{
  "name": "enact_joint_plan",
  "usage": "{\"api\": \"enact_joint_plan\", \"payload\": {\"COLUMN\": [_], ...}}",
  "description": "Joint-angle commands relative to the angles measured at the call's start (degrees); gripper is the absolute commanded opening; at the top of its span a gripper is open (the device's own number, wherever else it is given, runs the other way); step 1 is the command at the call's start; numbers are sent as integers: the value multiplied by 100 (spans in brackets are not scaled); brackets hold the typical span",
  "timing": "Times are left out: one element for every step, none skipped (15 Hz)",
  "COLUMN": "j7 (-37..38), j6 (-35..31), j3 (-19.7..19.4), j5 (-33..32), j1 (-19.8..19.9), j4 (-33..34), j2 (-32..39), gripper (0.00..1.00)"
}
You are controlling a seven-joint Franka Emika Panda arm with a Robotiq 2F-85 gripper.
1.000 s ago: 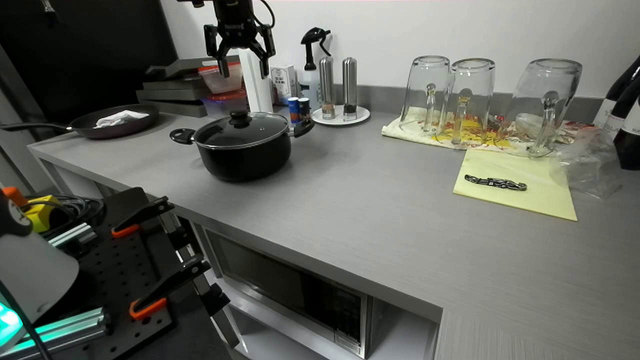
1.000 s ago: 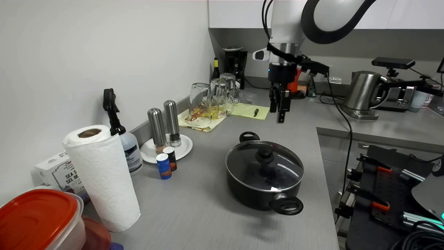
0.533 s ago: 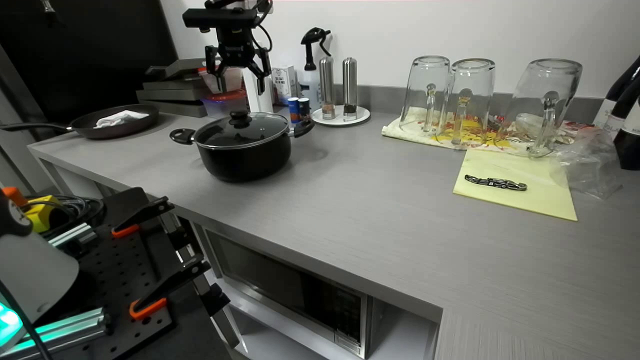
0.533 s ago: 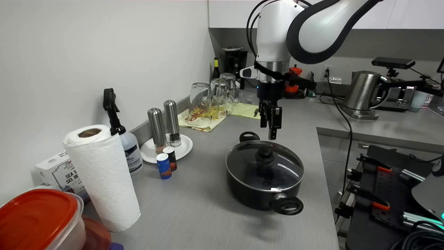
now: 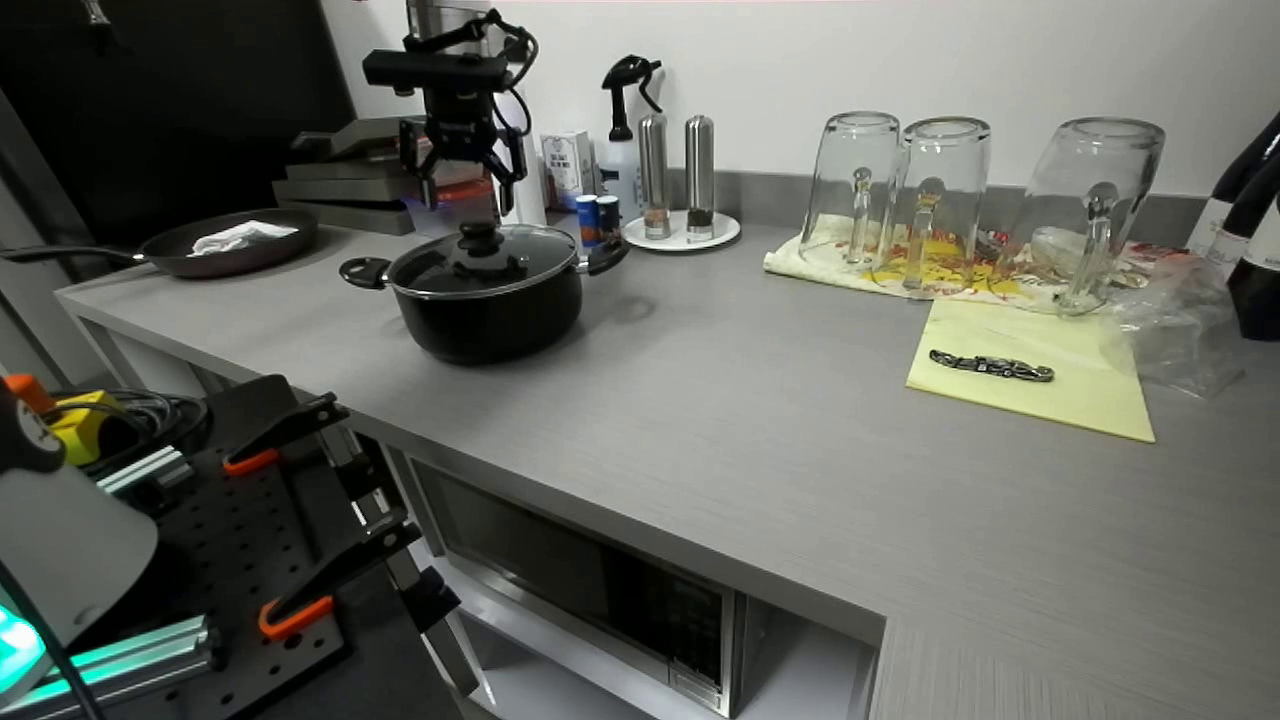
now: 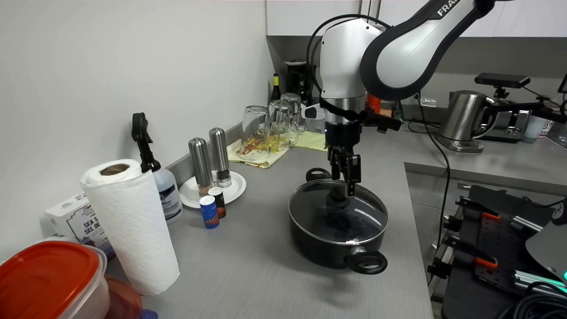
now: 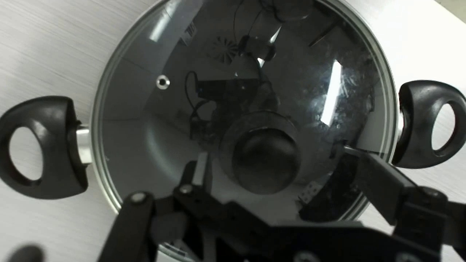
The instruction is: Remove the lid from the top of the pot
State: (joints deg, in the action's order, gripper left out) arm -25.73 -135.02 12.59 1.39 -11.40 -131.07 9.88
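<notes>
Gripper point(image 5: 468, 208): fingers point(image 7: 378, 178) spread apart, pointing down over the lid point(image 6: 339, 217); the wrist view shows one on either side of the knob point(image 7: 266, 160).
Lid: glass, seated on the pot point(image 6: 325, 253).
Pot: black, upright on the grey counter point(image 6: 248, 266), a handle point(image 7: 58, 145) at each side.
White plate point(image 6: 238, 190): near the wall point(image 6: 133, 66), two silvery mills point(image 6: 201, 164) standing on it.

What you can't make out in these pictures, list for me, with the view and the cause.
Inside of the pot: all views; the dark, reflecting lid covers it.
Knob: in an exterior view, partly behind the claw.
Salt box: in an exterior view, the rest of its print sits behind the paper towel roll.
Dark bottles: in an exterior view, cut by the right edge.
Blurred dark shape: wrist view, cut by the bottom edge.
</notes>
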Motion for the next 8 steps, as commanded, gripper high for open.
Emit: {"api": "enact_joint_plan", "payload": {"j7": [-192, -194, -217, -232, -257, -291, -305, -339], "j6": [-63, -77, -77, -96, -100, -114, -124, -126], "j3": [81, 84, 92, 96, 102, 110, 114, 123], "j5": [18, -5, 2, -1, 1, 15, 8, 19], "j1": [83, 87, 98, 108, 117, 129, 135, 143], "j4": [117, 115, 119, 122, 131, 137, 147, 163], "j2": [236, 267, 287, 296, 312, 323, 336, 350], "gripper": [100, 100, 100, 100, 100, 90, 74, 67]}}
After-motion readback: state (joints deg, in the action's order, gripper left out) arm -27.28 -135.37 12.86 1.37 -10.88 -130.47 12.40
